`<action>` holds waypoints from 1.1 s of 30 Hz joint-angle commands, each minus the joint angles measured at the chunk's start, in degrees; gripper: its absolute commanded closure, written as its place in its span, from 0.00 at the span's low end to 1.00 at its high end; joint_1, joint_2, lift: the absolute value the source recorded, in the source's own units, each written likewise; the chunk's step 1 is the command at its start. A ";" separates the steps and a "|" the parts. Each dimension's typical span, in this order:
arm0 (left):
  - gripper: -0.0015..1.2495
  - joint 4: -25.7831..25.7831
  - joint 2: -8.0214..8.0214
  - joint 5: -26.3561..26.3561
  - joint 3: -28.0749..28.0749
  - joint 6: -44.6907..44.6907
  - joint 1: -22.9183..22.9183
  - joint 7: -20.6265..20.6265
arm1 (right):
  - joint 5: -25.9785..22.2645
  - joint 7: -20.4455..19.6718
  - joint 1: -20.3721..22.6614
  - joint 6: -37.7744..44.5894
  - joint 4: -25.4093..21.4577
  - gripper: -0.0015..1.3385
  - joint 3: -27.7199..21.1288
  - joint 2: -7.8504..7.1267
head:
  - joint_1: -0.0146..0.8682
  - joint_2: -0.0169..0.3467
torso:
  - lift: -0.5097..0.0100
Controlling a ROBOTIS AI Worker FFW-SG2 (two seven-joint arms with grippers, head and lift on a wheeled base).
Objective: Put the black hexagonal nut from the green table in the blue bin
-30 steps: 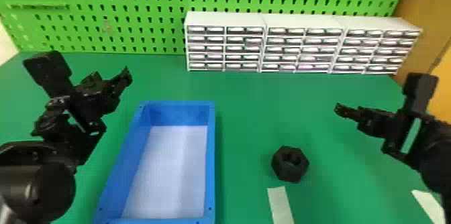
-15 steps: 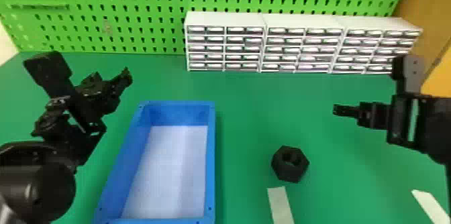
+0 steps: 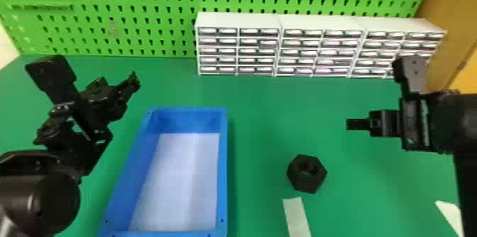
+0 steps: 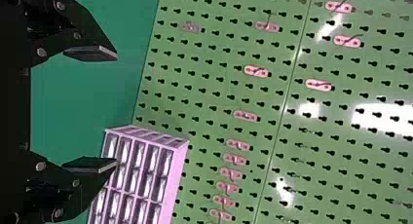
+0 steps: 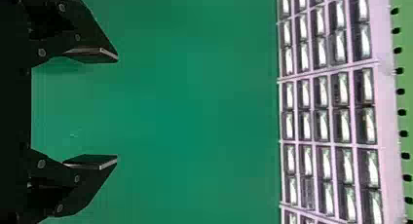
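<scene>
Head view: the black hexagonal nut rests on the green tabletop, its hole showing on top, well apart from the blue bin and at 3 o'clock from it. That bin has a pale floor and sits with its near end at the bottom edge. Right tool – between 1 and 2 o'clock from the nut, apart from it – points toward 9 o'clock. Left tool is near 11 o'clock from the bin's middle.

At 6 o'clock from the nut lies a pale strip, just beside it; a white piece shows near 4 o'clock, partly behind the right arm. Around 12 o'clock stand 3 white drawer units, side by side, against the green pegboard.

Right wrist view: the right tool is open, its 2 fingers wide apart – green tabletop between them, drawers beyond. Left wrist view: the left tool is open too, 1 finger overlapping a drawer unit behind it, with hooks on the pegboard farther off.
</scene>
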 commanded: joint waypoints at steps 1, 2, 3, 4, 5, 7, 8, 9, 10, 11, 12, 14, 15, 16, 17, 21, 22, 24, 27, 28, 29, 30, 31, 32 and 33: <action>0.38 0.19 0.00 0.00 -0.25 0.00 -0.14 0.00 | 1.88 0.00 -0.67 1.20 0.05 0.39 1.59 0.18 | 0.80 0.07 | 0.79; 0.38 0.19 0.00 0.00 -0.25 0.00 -0.14 0.00 | 2.06 0.00 -0.67 1.20 0.05 0.39 1.86 0.27 | 0.80 0.07 | 0.79; 0.38 0.19 0.00 0.00 -0.25 0.00 -0.14 0.00 | 2.41 0.00 -0.67 1.20 0.14 0.39 2.21 0.53 | 0.80 0.07 | 0.79; 0.38 0.19 0.00 0.09 -0.25 0.00 -0.14 0.00 | 2.67 0.00 -0.67 1.20 0.14 0.39 2.47 0.71 | 0.80 0.07 | 0.79; 0.38 0.19 0.00 0.09 -0.25 0.00 -0.14 0.00 | 3.20 0.00 -0.76 1.20 0.14 0.39 3.00 0.88 | 0.80 0.07 | 0.79; 0.38 0.28 0.00 0.09 -0.25 0.00 -0.14 0.00 | 3.90 0.00 -0.93 1.20 0.23 0.39 3.97 1.06 | 0.80 0.07 | 0.79; 0.38 0.28 0.00 0.18 -0.25 0.00 -0.23 0.00 | 3.99 0.00 -1.02 1.20 0.40 0.39 4.49 1.15 | 0.80 0.07 | 0.79; 0.38 0.28 0.00 0.18 -0.25 0.00 -0.23 0.00 | 3.99 0.00 -1.02 1.20 0.58 0.39 5.02 1.24 | 0.80 0.07 | 0.79; 0.38 0.37 0.00 0.18 -0.25 0.00 -0.23 0.00 | 3.99 0.00 -1.02 1.20 0.67 0.39 5.37 1.41 | 0.80 0.07 | 0.79; 0.38 0.37 0.00 0.18 -0.25 0.00 -0.23 0.00 | 3.99 0.00 -1.02 1.20 0.76 0.39 5.81 1.50 | 0.80 0.07 | 0.79; 0.38 0.37 0.00 0.18 -0.34 0.00 -0.32 0.00 | 3.99 0.00 -0.84 1.20 0.93 0.39 6.25 1.76 | 0.80 0.07 | 0.79; 0.38 0.37 0.00 0.18 -0.34 0.00 -0.32 0.00 | 3.81 0.00 -0.58 1.20 1.11 0.39 6.87 2.03 | 0.80 0.07 | 0.79; 0.38 0.46 0.00 0.26 -0.42 0.00 -0.32 0.00 | 3.81 0.00 -0.40 1.20 1.11 0.39 7.13 2.11 | 0.80 0.07 | 0.79; 0.38 0.46 0.00 0.26 -0.42 0.00 -0.32 0.00 | 3.73 0.00 -0.32 1.20 1.19 0.39 7.48 2.29 | 0.80 0.07 | 0.79; 0.38 0.46 0.00 0.26 -0.42 0.00 -0.32 0.00 | 3.46 0.00 -0.23 1.20 1.28 0.39 7.66 2.38 | 0.80 0.07 | 0.79; 0.38 0.54 0.00 0.26 -0.60 0.00 -0.14 0.00 | 2.76 0.00 0.74 1.20 1.28 0.39 8.45 2.55 | 0.80 0.07 | 0.79; 0.38 0.54 0.00 0.35 -0.69 0.00 -0.14 0.00 | 2.58 0.00 1.00 1.20 1.28 0.39 8.45 2.64 | 0.80 0.07 | 0.79; 0.38 0.54 0.00 0.35 -0.60 0.00 -0.05 0.00 | 1.97 0.00 1.53 1.20 1.28 0.39 8.54 2.55 | 0.80 0.07 | 0.79; 0.38 0.54 0.00 0.44 -0.51 0.00 -0.05 0.00 | 1.53 0.00 2.23 1.20 1.28 0.39 8.89 2.64 | 0.80 0.07 | 0.79; 0.38 0.54 0.00 0.44 -0.51 0.00 -0.05 0.00 | 1.53 0.00 2.32 1.20 1.28 0.39 8.98 2.73 | 0.80 0.07 | 0.79; 0.38 0.46 0.00 0.44 -0.42 0.00 -0.05 0.00 | 1.53 0.00 2.58 1.20 1.28 0.39 9.15 2.82 | 0.80 0.07 | 0.79; 0.38 0.54 0.00 0.44 -0.42 0.00 -0.05 0.00 | 1.44 0.00 2.76 1.20 1.19 0.39 9.24 2.91 | 0.80 0.07 | 0.79; 0.38 0.54 0.00 0.44 -0.42 0.00 -0.05 0.00 | 1.53 0.00 2.94 1.20 1.19 0.39 9.24 2.91 | 0.80 0.07 | 0.79; 0.38 0.54 0.00 0.44 -0.42 0.00 -0.14 0.00 | 1.53 0.00 3.11 1.20 1.11 0.39 9.24 2.99 | 0.80 0.07 | 0.79; 0.38 0.46 0.00 0.44 -0.42 0.00 -0.14 0.00 | 1.53 0.00 3.29 1.20 1.11 0.39 9.24 2.99 | 0.80 0.07 | 0.79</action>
